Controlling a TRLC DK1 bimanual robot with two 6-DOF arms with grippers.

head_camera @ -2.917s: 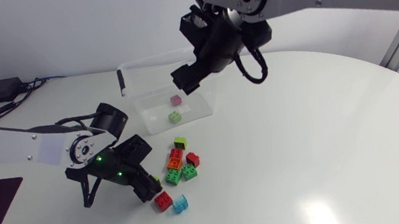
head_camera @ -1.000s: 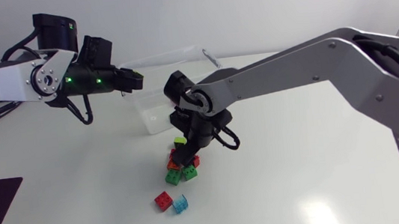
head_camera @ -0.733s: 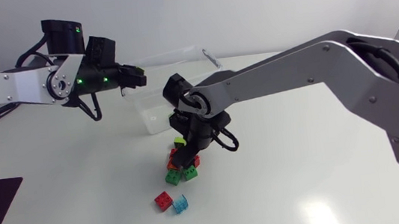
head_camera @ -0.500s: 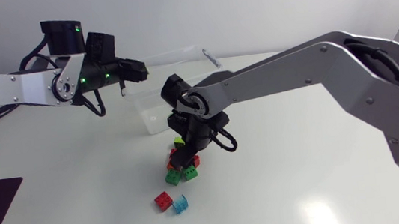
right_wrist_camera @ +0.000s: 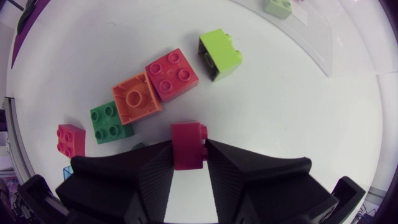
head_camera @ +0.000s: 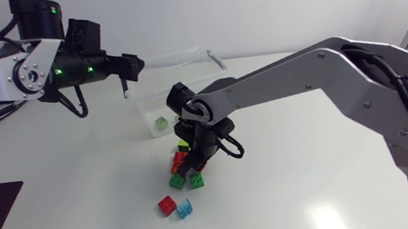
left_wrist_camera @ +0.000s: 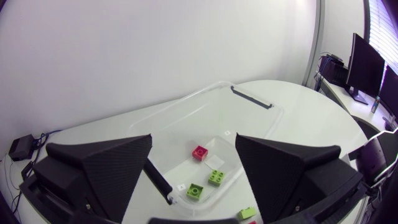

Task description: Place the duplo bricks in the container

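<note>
Dark red duplo brick [right_wrist_camera: 188, 145] sits pinched in my right gripper [right_wrist_camera: 188, 157]; container [head_camera: 165, 76] lies at its eleven o'clock in the head view; left gripper [left_wrist_camera: 193, 146] hovers spread above it.

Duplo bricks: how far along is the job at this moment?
Done: three bricks lie in the container. In hand: the right gripper is shut on a dark red brick; the left gripper is open, empty. Left: the loose bricks on the table.
</note>
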